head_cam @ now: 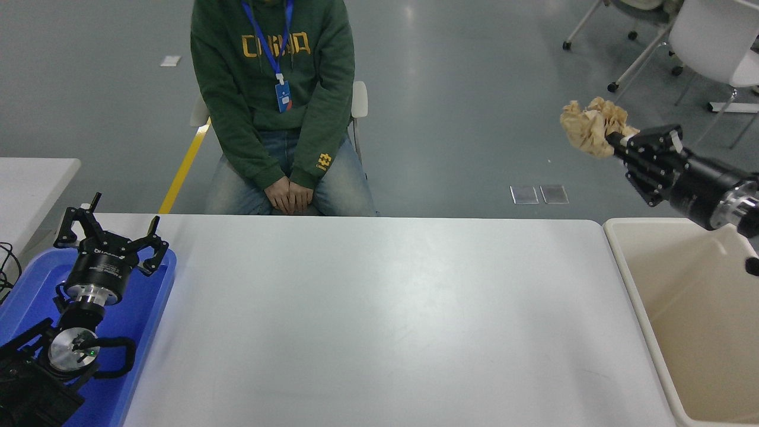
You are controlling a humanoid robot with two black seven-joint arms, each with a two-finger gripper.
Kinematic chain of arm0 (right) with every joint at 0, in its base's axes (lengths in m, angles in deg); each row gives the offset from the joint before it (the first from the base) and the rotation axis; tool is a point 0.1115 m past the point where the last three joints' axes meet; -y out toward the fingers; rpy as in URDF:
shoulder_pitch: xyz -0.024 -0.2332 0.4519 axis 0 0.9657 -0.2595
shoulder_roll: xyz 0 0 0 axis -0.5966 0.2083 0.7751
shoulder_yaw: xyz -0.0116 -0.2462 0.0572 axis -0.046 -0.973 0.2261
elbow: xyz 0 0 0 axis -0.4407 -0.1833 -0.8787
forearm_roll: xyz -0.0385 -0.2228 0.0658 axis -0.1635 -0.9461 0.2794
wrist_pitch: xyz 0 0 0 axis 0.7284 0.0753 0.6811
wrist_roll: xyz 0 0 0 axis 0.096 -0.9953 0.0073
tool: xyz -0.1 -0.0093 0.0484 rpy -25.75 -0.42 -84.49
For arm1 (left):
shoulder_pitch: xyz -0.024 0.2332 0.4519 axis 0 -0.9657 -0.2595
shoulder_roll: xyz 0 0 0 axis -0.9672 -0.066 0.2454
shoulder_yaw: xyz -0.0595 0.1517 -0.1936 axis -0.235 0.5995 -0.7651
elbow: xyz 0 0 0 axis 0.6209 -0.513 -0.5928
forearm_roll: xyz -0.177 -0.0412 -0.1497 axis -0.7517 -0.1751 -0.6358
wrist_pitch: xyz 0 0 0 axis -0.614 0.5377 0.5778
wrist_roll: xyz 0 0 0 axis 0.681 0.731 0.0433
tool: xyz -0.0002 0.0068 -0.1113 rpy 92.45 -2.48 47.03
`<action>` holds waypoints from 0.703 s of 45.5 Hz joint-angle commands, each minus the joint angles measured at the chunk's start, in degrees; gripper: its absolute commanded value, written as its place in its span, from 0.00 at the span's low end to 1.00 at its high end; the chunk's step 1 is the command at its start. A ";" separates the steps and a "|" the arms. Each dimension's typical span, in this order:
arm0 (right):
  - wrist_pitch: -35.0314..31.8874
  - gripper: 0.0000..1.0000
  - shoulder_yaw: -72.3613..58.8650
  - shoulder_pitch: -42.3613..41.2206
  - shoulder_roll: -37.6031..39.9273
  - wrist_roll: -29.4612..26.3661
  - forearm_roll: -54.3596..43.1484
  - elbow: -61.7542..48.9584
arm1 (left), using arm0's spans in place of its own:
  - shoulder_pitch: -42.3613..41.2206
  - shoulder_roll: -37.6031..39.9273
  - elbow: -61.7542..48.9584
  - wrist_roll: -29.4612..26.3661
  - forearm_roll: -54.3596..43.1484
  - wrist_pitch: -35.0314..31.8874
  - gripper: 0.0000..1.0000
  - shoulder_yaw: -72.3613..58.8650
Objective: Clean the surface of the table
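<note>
At right edge, right tool half-hidden

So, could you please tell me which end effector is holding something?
The right end effector, gripping crumpled brown paper; the left end effector sits parked, open and empty.

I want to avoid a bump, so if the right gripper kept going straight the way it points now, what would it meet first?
Probably nothing. The right gripper, shut on the crumpled brown paper, points up and left in the picture, over bare floor beyond the table surface. Depth is unclear.
</note>
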 commanded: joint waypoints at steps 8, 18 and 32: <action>-8.23 0.00 0.44 7.50 1.54 6.09 12.39 -17.38 | 0.00 0.04 0.00 0.00 -0.01 -0.02 1.00 0.00; -10.34 0.00 -0.09 11.02 -4.26 5.74 13.10 -30.30 | 0.00 -0.05 0.00 0.00 -0.01 -0.02 1.00 0.00; -10.43 0.00 -3.96 12.17 -15.95 5.47 12.74 -49.11 | 0.00 0.03 0.00 0.00 -0.01 -0.02 1.00 0.00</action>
